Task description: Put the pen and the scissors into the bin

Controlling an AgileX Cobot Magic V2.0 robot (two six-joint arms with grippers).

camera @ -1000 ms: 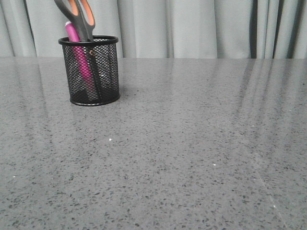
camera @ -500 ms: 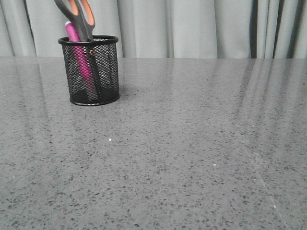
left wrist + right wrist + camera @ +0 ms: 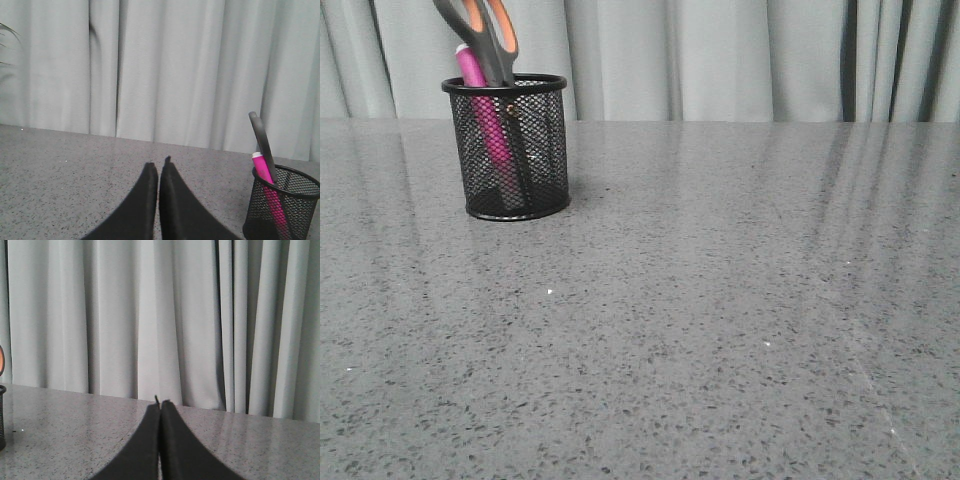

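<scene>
The black wire-mesh bin [image 3: 509, 150] stands at the far left of the table. The magenta pen [image 3: 480, 95] leans inside it, its top poking above the rim. The scissors [image 3: 485, 35] stand in it too, blades down, handles up. The left wrist view shows the bin [image 3: 282, 207], pen [image 3: 265, 175] and a scissors handle [image 3: 261, 137] well off to one side of my left gripper [image 3: 158, 167]. That gripper is shut and holds nothing. My right gripper [image 3: 160, 405] is also shut and holds nothing. Neither arm appears in the front view.
The grey speckled table [image 3: 720, 300] runs back to pale curtains [image 3: 720, 55]. A plant leaf [image 3: 7, 30] shows at one edge of the left wrist view. The bin's edge [image 3: 2, 415] shows at the border of the right wrist view.
</scene>
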